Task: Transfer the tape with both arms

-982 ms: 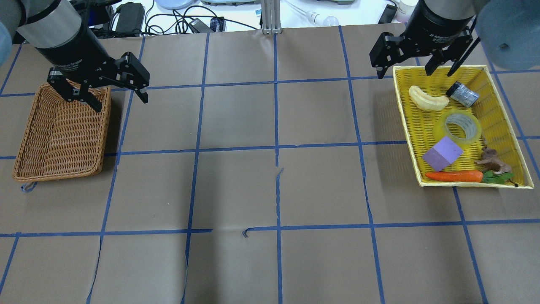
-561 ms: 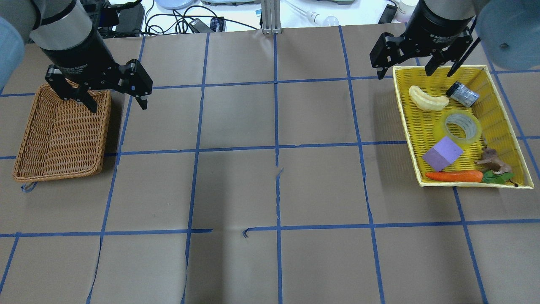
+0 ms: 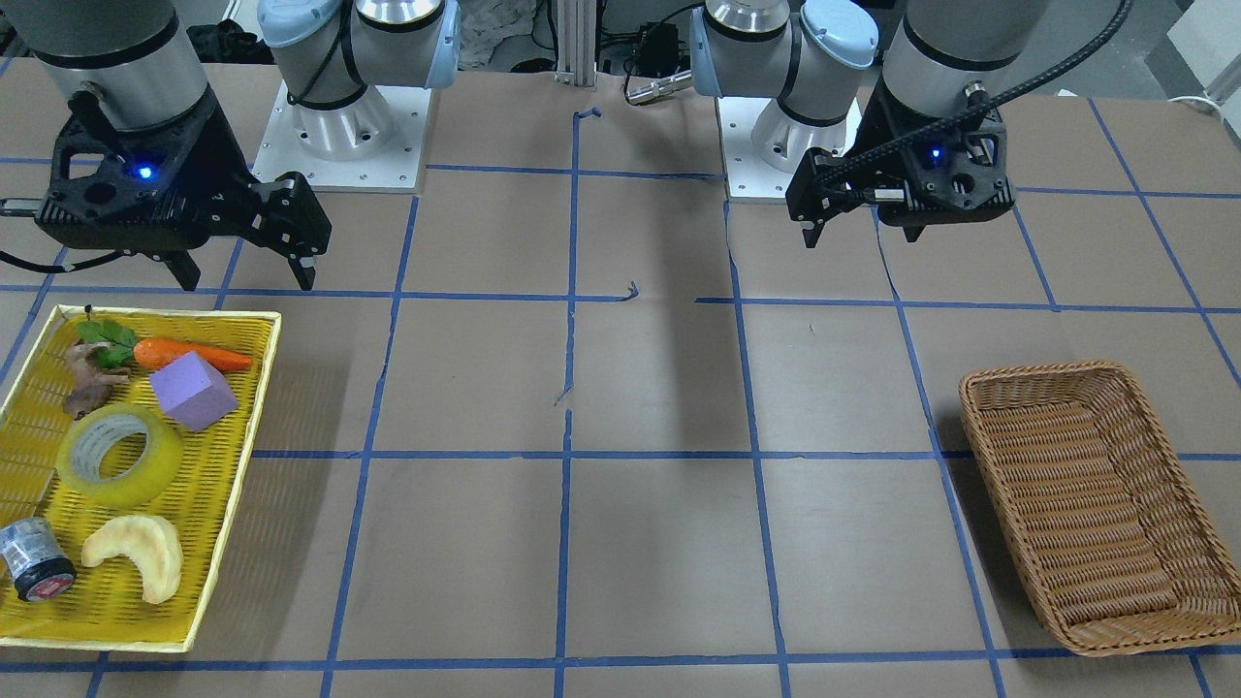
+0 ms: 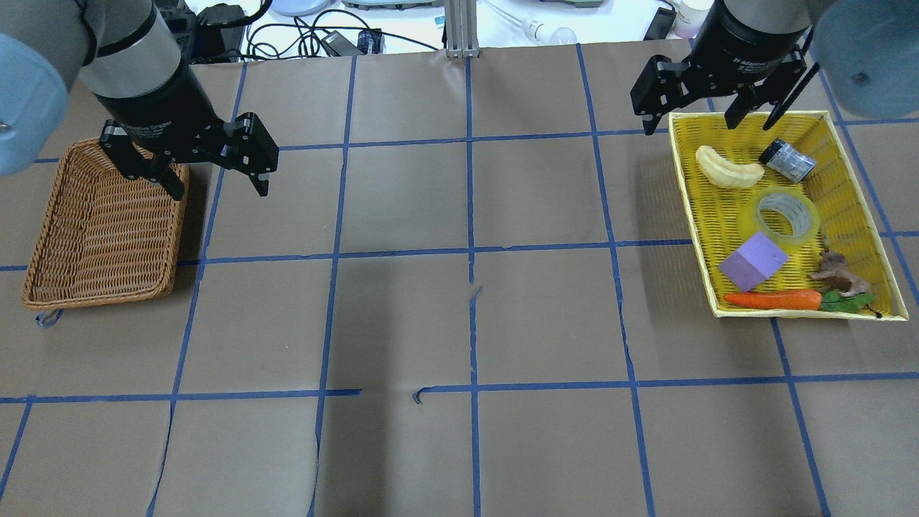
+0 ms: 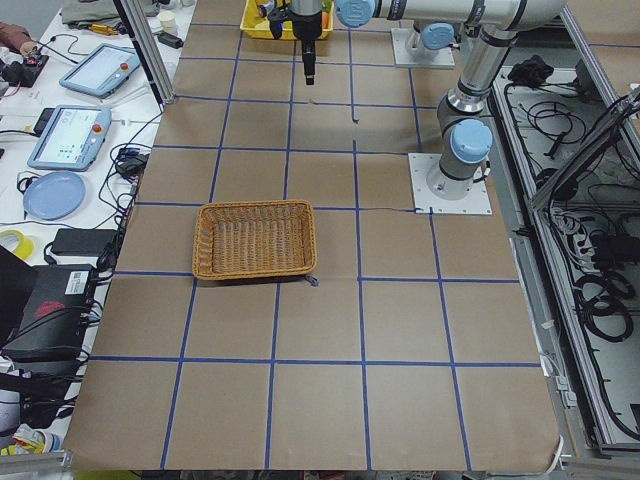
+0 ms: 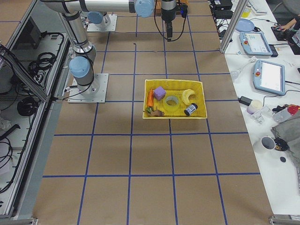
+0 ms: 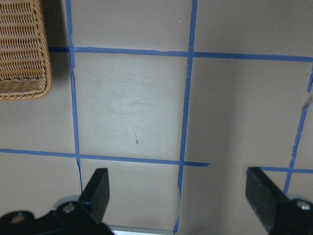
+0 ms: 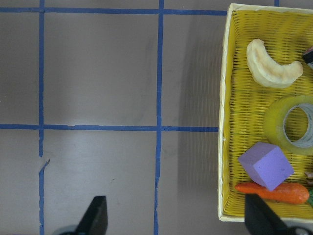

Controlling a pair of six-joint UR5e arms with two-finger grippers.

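The tape (image 4: 784, 241), a yellowish translucent roll with a pale core, lies flat in the yellow tray (image 4: 688, 201) at the table's right. It also shows in the front view (image 3: 145, 485) and the right wrist view (image 8: 274, 122). My right gripper (image 4: 691, 126) is open and empty, hovering over the tray's far left corner, well above the tape. In the front view the right gripper (image 3: 247, 281) is at the left. My left gripper (image 4: 219, 192) is open and empty, just right of the wicker basket (image 4: 179, 215). The left wrist view shows its fingers (image 7: 98, 188) spread over bare table.
The tray also holds a pale crescent (image 4: 726, 171), a grey-black cylinder (image 4: 787, 159), a purple cube (image 4: 752, 261), a carrot (image 4: 772, 299) and a brown figure (image 4: 836, 271). The wicker basket (image 3: 970, 397) holds nothing. Cables and devices lie beyond the far table edge.
My left gripper has moved right and slightly forward, off the basket's corner toward the table's middle. The right gripper has hardly moved. Both stay open.
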